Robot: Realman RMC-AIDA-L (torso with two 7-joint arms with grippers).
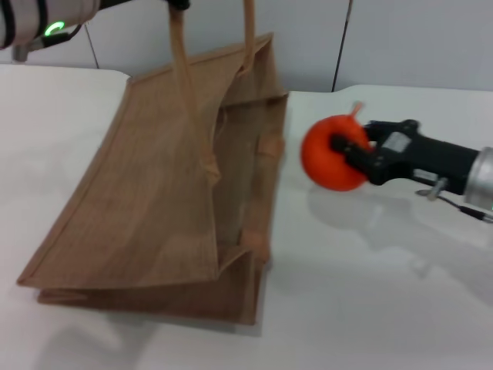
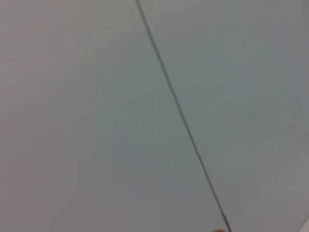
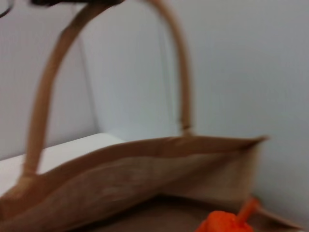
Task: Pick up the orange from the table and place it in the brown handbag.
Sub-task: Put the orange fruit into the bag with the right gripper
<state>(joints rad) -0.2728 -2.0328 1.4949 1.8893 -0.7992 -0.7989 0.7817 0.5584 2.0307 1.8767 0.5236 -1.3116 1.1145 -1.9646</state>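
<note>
The orange [image 1: 333,153] is held off the white table [image 1: 385,293] in my right gripper [image 1: 350,150], whose black fingers are shut on it, just right of the brown handbag's [image 1: 154,208] open mouth. The handbag lies on the table with its upper side lifted by one handle [image 1: 181,54]. My left arm [image 1: 46,19] is at the top left and holds that handle up; its fingers are out of view. In the right wrist view the orange [image 3: 224,223] with its stem shows in front of the bag's opening [image 3: 145,169]. The left wrist view shows only a wall.
A grey panelled wall [image 1: 400,38] stands behind the table. Bare white tabletop lies to the right of and in front of the bag.
</note>
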